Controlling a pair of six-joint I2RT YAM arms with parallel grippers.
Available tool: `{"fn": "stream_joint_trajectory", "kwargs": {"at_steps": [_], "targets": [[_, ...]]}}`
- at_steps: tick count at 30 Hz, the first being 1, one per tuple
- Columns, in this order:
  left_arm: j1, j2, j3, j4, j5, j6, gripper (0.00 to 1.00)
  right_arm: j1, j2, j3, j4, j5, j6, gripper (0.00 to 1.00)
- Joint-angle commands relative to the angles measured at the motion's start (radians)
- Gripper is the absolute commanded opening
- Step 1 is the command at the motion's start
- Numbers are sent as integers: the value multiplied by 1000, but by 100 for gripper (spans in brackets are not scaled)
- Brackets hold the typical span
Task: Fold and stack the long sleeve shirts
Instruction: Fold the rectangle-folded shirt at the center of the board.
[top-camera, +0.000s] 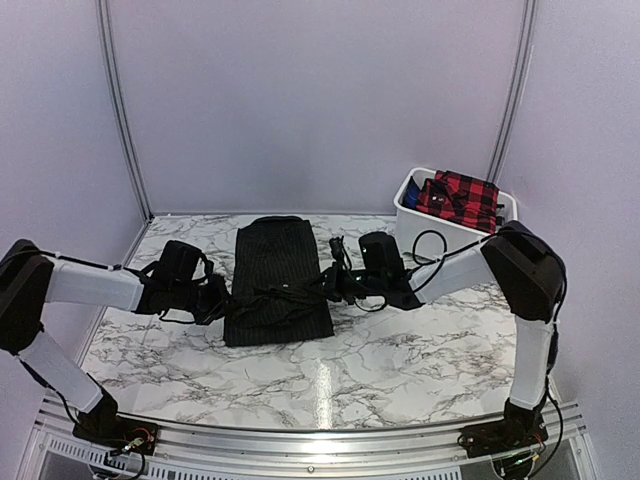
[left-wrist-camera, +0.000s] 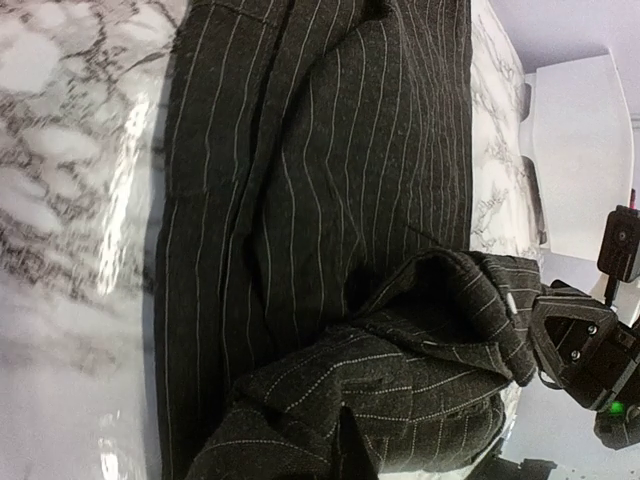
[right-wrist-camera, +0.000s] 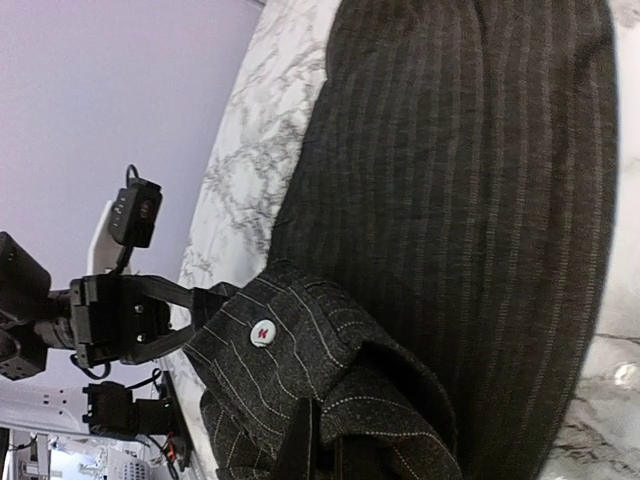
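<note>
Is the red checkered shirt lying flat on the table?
No, the red plaid shirt sits bunched inside the white bin at the back right.

We take this for a robotics lab booth: bare lilac partition walls (top-camera: 320, 100) on metal posts (top-camera: 122, 110), a marble-patterned table (top-camera: 400, 370), a left arm (top-camera: 88, 283) and right arm (top-camera: 532, 275) bolted to an aluminium rail (top-camera: 300, 440)

White bin (top-camera: 406, 216) on marble table (top-camera: 400, 365)

At least three garments (black pinstriped shirt (top-camera: 275, 262), red plaid shirt (top-camera: 465, 197), dark blue garment), one white bin (top-camera: 404, 213), one marble table (top-camera: 400, 355).
</note>
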Motion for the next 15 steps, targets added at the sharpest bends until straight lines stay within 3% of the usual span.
{"fn": "stream_joint_trajectory", "kwargs": {"at_steps": [1, 8, 15], "targets": [[12, 130, 98, 54, 17, 108, 0, -15, 44, 27, 44, 53, -7, 0], [10, 199, 96, 62, 12, 80, 0, -14, 105, -21, 74, 49, 11, 0], [-57, 143, -9, 62, -11, 15, 0, 17, 12, -206, 108, 47, 18, 0]]}}
